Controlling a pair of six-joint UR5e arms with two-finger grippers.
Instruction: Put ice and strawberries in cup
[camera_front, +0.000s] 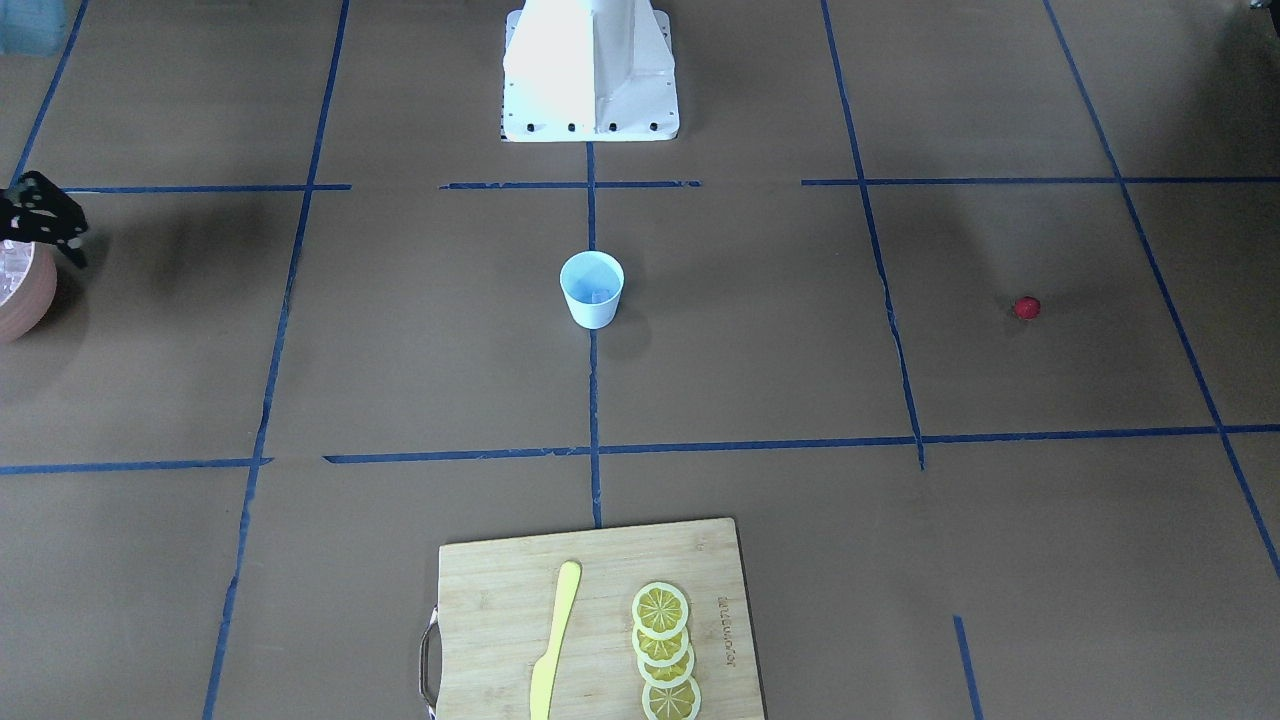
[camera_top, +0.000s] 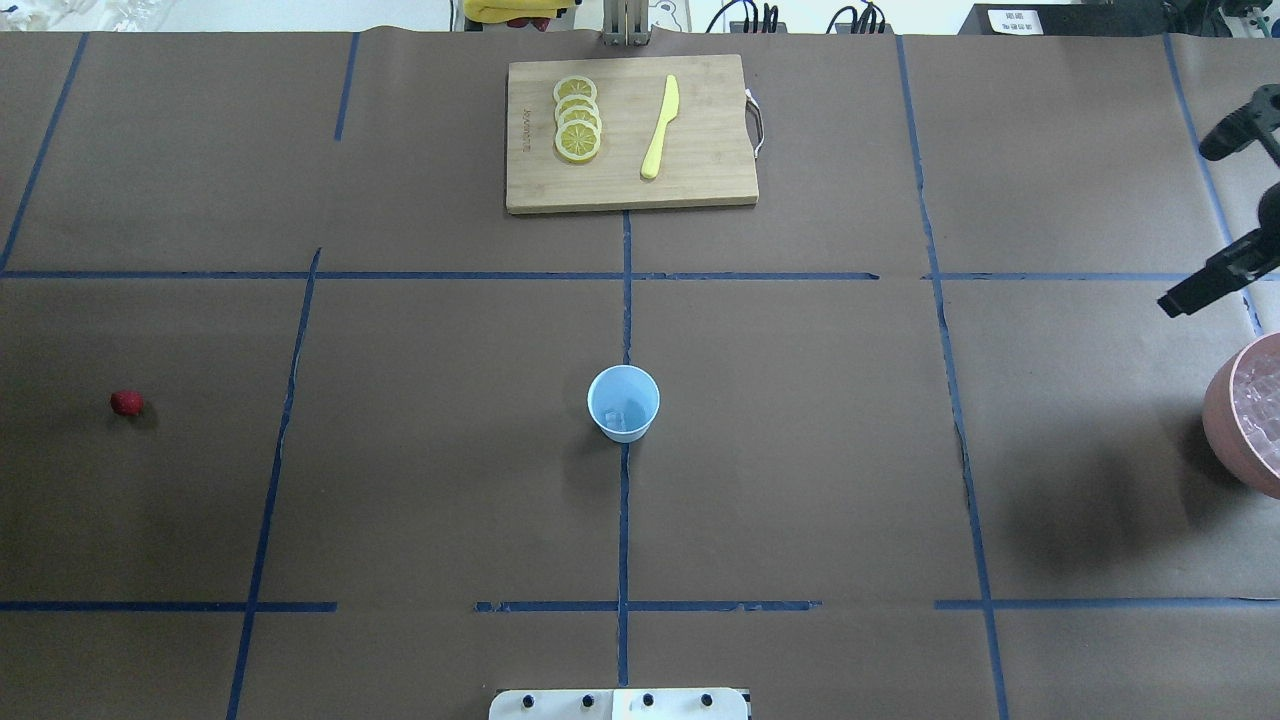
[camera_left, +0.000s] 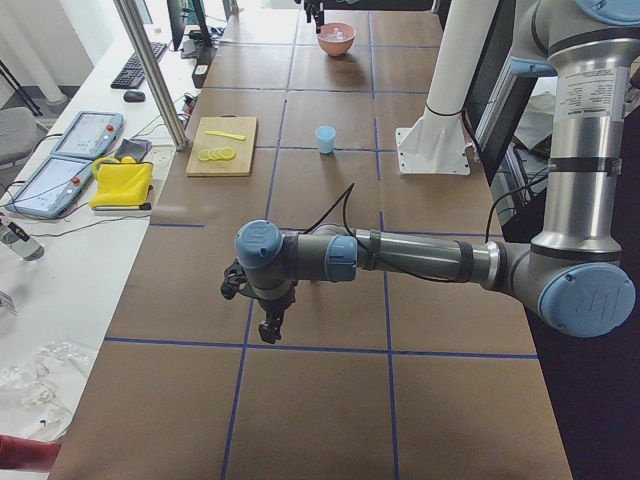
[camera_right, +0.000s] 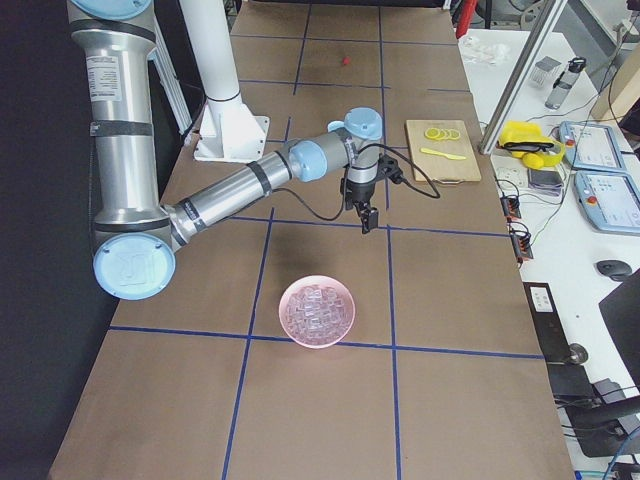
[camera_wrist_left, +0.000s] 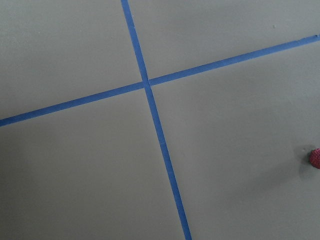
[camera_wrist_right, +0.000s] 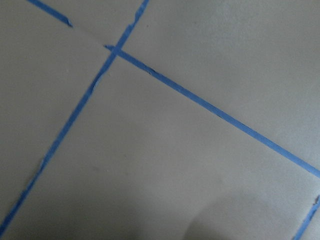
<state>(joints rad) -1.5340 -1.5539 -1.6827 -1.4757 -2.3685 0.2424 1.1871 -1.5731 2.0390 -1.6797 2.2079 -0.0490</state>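
Quick status from my end, lots of it cut off. The cup (camera_top: 623, 403) stands upright in the middle of the table (camera_top: 800, 480), right on the center tape line. There's something pale at the bottom of it, but I can't tell if it's a cube.

The strawberry (camera_top: 126, 403) sits alone on the paper far out on the robot's left, well apart from the cup. My left wrist cam only catches a red sliver of it at the frame's right edge. The rest of that view is paper and tape.

The ice (camera_right: 317, 308) is heaped in the pink bowl (camera_right: 317, 342) out on the right. The overhead view clips the bowl at the edge, and so does the front view.

The right gripper (camera_right: 367, 222) hangs near the bowl, not touching it. Only black bits of it poke into the overhead and front views, so I can't tell whether the fingers are spread or together.

The left gripper (camera_left: 270, 328) points down over the table and shows only in the left side view — again I can't tell.

The cutting board (camera_top: 630, 190) on the far side carries lemon slices (camera_top: 577, 120) and a yellow knife (camera_top: 660, 127).
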